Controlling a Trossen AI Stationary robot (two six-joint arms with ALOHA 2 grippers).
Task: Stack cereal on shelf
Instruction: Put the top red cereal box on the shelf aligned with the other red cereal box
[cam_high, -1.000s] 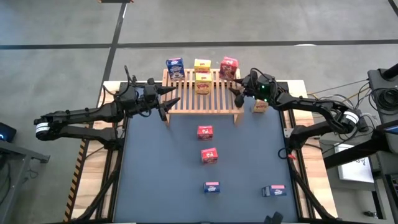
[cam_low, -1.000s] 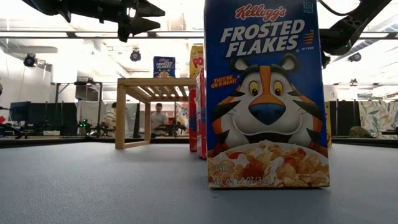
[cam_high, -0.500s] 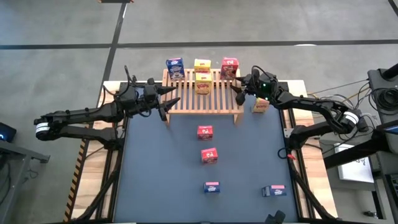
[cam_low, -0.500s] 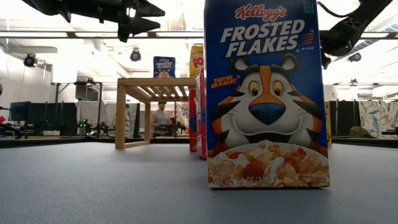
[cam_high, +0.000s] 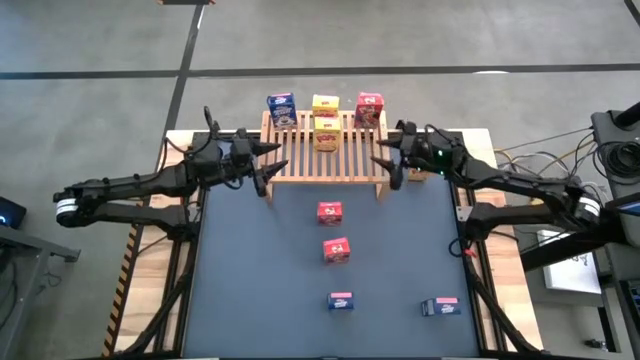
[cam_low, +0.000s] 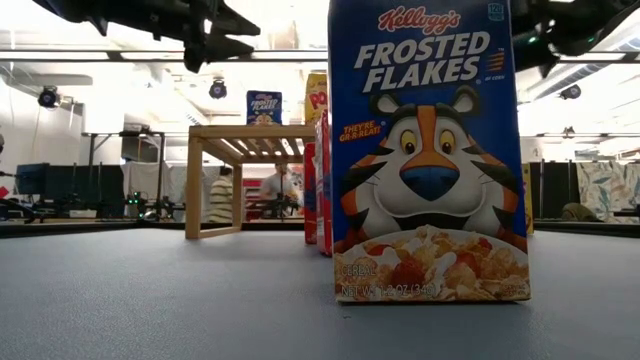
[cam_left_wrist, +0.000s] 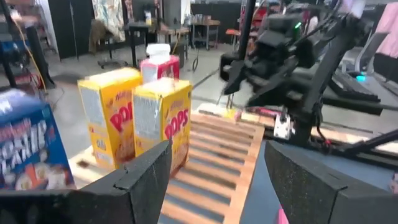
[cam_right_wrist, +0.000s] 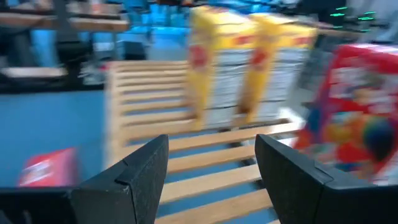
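We see left hand (cam_high: 268, 163) open, empty, at the shelf (cam_high: 325, 160) left edge | right hand (cam_high: 385, 165) open, empty, at its right edge | four boxes (cam_high: 326, 132) on shelf.

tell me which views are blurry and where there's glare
Right wrist view: smeared throughout, the yellow boxes and red box streaked. Left wrist view: softer blur, worst on the blue box. Low view: bright ceiling lights wash out the top; the Frosted Flakes box is sharp. High view: even, no glare.
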